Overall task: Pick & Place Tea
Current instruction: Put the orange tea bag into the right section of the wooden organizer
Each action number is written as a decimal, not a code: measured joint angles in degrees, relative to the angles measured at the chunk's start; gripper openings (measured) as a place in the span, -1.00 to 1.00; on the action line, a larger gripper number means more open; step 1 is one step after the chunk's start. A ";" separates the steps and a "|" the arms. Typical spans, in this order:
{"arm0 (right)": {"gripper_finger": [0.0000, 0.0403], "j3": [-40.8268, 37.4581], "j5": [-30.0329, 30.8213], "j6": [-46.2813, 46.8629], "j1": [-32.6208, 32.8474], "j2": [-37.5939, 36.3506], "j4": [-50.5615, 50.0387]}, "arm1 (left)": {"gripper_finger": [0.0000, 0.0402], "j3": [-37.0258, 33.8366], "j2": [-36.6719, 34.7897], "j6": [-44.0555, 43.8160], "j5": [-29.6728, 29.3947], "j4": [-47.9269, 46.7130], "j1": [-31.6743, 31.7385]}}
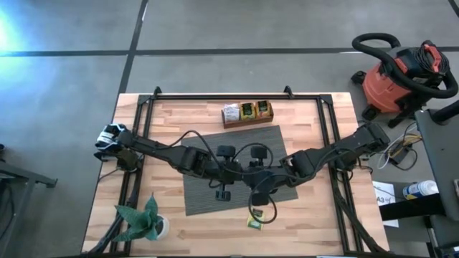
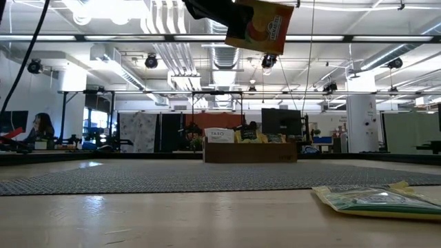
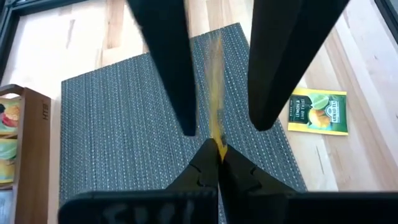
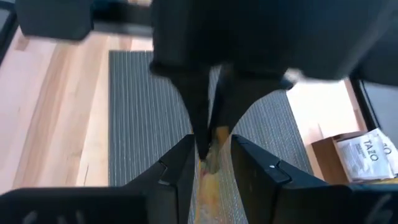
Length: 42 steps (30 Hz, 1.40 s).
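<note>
My left gripper [image 3: 217, 149] is shut on an orange-yellow tea packet [image 2: 260, 26], held high above the grey mat [image 1: 208, 197] at the table's middle. My right gripper [image 4: 212, 143] faces it from the other side. It is open, with one finger [image 3: 168, 68] on each side of the same packet [image 4: 214, 165]; I see no touch. A second tea packet, green and yellow [image 1: 254, 220], lies flat on the wood just off the mat's near edge and shows in the low view [image 2: 375, 200] and the left wrist view [image 3: 318, 112]. My left gripper pinches the orange packet between its two fingers at the packet's edge nearest to it [image 3: 217, 142]. In the left wrist view the packet stands edge-on, reaching forward out of the fingers. The fingers slant downward from the table's left. The packet [image 2: 265, 31] is lifted clear, far above the mat.
A brown open box [image 1: 247, 112] with more tea packets stands at the mat's far edge. A potted plant [image 1: 143, 223] sits at the near left corner. Black frame rails [image 1: 140, 122] run along the table's left, far and right sides.
</note>
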 joint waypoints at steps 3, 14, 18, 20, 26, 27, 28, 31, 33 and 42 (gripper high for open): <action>-0.46 0.39 0.15 0.00 0.02 -0.11 0.18 | -1.00 -0.04 0.00 -0.31 0.14 -0.17 -0.08; -0.33 0.33 -1.76 2.12 -0.24 1.71 -0.25 | -1.00 -0.07 0.00 -1.34 -0.04 0.14 -0.84; -0.47 0.31 -2.23 2.42 -0.35 2.52 -0.34 | -1.00 -0.07 0.00 -1.54 -0.03 0.13 -1.20; -0.60 0.28 -2.24 2.43 -0.34 2.60 -0.34 | -1.00 -0.09 0.00 -1.67 -0.02 0.20 -1.29; -0.93 0.28 -2.19 2.90 -0.35 2.25 -1.80 | -0.99 -0.09 -0.01 -3.44 -0.38 0.24 -1.55; -0.94 0.28 -2.09 3.66 -0.31 2.21 -2.61 | -0.98 -0.09 -0.02 -4.39 -0.79 0.20 -1.57; -0.95 0.28 -2.02 4.33 -0.29 2.09 -3.41 | -0.97 -0.09 -0.03 -5.47 -1.33 0.18 -1.59; -0.96 0.26 -1.64 6.61 0.31 1.88 -4.88 | -0.91 -0.09 -0.43 -7.65 -4.57 0.16 -2.07; -0.96 0.24 -0.13 7.86 1.08 1.51 -4.88 | -0.85 -0.09 -0.99 -10.20 -6.72 0.20 -2.35; -0.96 0.03 2.64 14.29 2.24 0.70 -4.84 | -0.63 -0.09 -2.70 -12.31 -10.45 0.47 -3.65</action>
